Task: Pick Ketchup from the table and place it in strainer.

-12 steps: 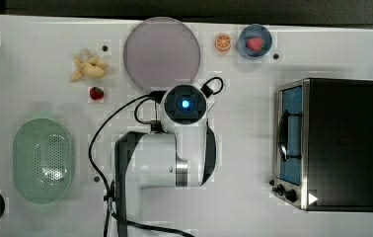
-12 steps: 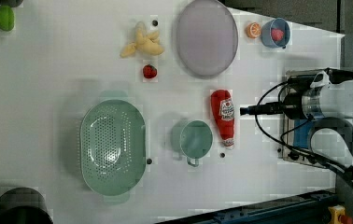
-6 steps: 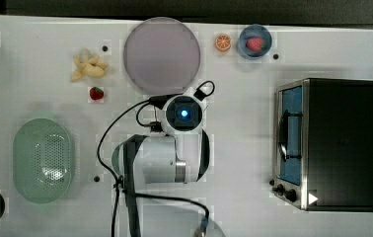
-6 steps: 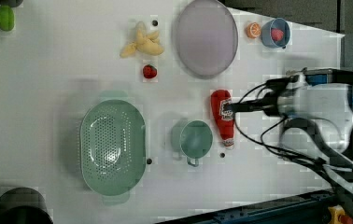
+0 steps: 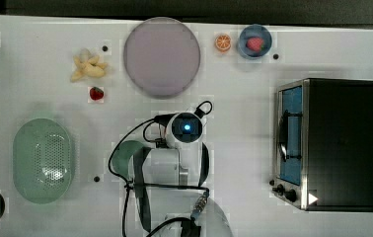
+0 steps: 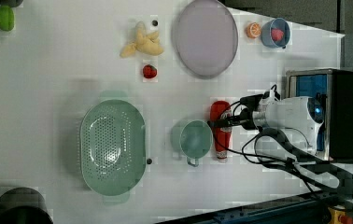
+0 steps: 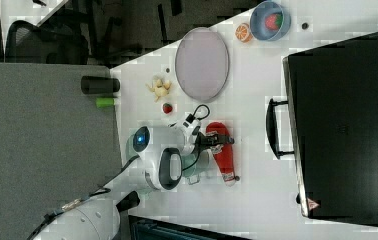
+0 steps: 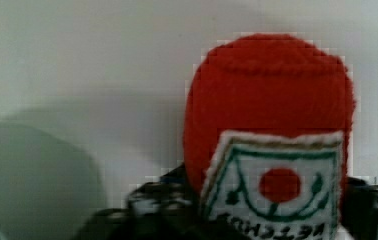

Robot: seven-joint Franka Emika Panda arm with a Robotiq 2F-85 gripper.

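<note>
The long, slim bright-red plush Ketchup bottle [image 6: 220,128] lies flat on the white surface [image 6: 62,70], directly under the tool [image 6: 215,124]. Since 1 second ago the tool has come down over the bottle's middle; whether its fingers have clamped yet, I cannot tell. The small round green cup [image 6: 194,139] sits just beside the tool. The pale mint-green oval perforated strainer [image 6: 113,147] lies beyond the cup, well apart, so lifting probably comes next.
</note>
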